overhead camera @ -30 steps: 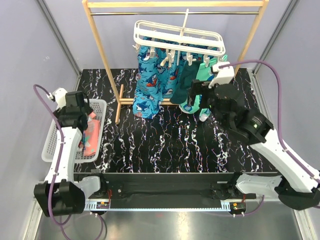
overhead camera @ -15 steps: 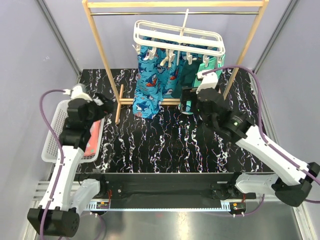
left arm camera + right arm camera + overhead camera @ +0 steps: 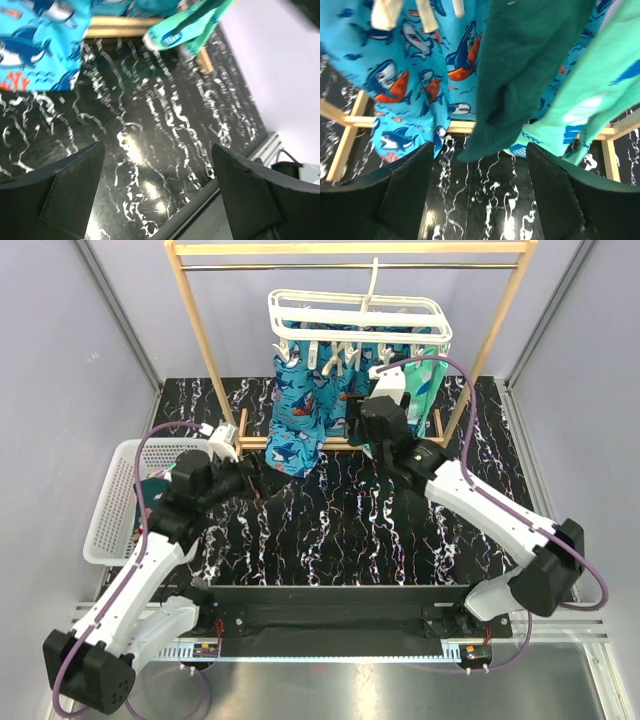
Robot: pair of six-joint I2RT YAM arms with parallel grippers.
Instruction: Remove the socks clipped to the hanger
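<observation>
Teal sock (image 3: pixel 520 75) hangs vertically off the hanger (image 3: pixel 360 315) toward the desk's far edge, just ahead of the right gripper (image 3: pixel 479 150); its jaws and the left gripper's (image 3: pixel 157 147) stand apart.

1. A black tabletop veined with white marbling (image 3: pixel 330 520) fills the middle of the overhead view; a bright glare lies on it in the left wrist view.
2. Plain pale lavender-grey walls (image 3: pixel 60 330) enclose it left, back and right, with slim metal corner posts (image 3: pixel 118 312).
3. A tall light-wood rail stand (image 3: pixel 203 335) rises at the table's far side.
4. A white plastic mesh basket (image 3: pixel 108 510) sits at the table's left edge.
</observation>
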